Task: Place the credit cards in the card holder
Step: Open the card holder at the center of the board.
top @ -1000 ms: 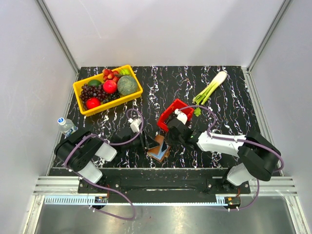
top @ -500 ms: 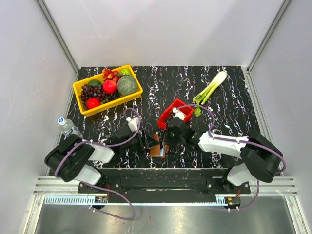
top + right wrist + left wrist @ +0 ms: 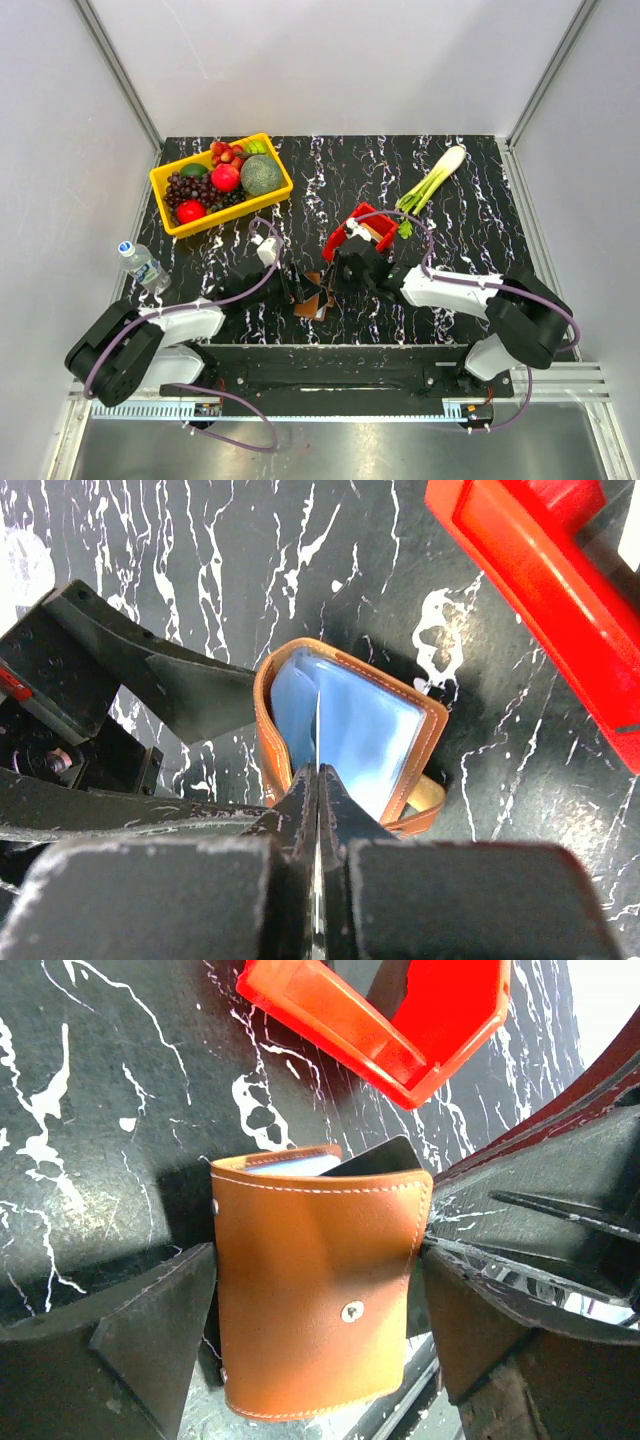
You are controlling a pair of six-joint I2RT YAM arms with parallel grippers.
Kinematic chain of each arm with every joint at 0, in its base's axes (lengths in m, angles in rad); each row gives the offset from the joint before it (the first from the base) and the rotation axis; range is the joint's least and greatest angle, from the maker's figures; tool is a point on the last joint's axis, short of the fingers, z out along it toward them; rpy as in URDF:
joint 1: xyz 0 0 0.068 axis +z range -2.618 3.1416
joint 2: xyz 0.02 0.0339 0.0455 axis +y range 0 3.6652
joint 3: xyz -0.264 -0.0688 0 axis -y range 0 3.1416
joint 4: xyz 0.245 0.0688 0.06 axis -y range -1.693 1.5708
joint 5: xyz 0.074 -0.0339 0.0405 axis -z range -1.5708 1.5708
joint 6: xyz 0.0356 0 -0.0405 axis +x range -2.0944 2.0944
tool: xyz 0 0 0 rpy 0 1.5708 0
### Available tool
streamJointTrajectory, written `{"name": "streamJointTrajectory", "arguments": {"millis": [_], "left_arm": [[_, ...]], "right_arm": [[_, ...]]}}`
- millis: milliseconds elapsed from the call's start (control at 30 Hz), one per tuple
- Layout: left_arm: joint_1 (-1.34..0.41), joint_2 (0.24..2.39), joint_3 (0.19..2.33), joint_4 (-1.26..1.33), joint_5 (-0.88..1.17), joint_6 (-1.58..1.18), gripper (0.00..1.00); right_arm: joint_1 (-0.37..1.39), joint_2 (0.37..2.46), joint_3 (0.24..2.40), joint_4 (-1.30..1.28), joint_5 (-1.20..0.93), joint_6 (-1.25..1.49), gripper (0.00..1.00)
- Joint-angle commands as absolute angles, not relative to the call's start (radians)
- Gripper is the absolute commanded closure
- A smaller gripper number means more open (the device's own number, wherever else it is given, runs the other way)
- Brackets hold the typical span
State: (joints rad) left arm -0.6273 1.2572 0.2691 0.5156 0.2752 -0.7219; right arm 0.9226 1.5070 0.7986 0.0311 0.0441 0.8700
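Right wrist: right pincer (image 3: 318, 780) clenched on a card (image 3: 317, 725), seen edge-on, its far end between the blue leaves of the holder (image 3: 365, 735). Holder stands open-side-up on the counter (image 3: 200, 540), near the red bin (image 3: 540, 590). Left wrist: left pincer (image 3: 320, 1250) closed, jaws either side of the holder's brown back, gripping its edges.

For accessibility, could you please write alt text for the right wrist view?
The right gripper pinches a thin card edge-on at the mouth of the open brown card holder, pale blue inside. A red bin sits upper right.
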Motion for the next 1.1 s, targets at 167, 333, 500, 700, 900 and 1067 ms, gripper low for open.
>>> {"name": "streamJointTrajectory", "arguments": {"millis": [167,333,500,700,900,1067], "left_arm": [[-0.627,1.158,0.330,0.393,0.209,-0.640,0.04],[-0.627,1.059,0.321,0.335,0.196,-0.644,0.01],[-0.626,1.000,0.333,0.192,0.146,-0.612,0.03],[-0.620,0.884,0.304,0.114,0.065,-0.647,0.03],[-0.597,0.861,0.293,0.034,0.034,-0.675,0.20],[-0.592,0.819,0.246,0.025,0.015,-0.721,0.30]], "right_arm": [[0.928,1.548,0.854,0.113,-0.058,0.917,1.00],[0.917,1.565,0.853,0.140,-0.084,0.927,1.00],[0.917,1.572,0.864,0.173,-0.112,0.936,1.00],[0.917,1.614,0.925,0.169,-0.146,0.911,1.00],[0.922,1.670,0.959,0.192,-0.193,0.922,1.00],[0.937,1.712,0.968,0.221,-0.229,0.937,1.00]]}}
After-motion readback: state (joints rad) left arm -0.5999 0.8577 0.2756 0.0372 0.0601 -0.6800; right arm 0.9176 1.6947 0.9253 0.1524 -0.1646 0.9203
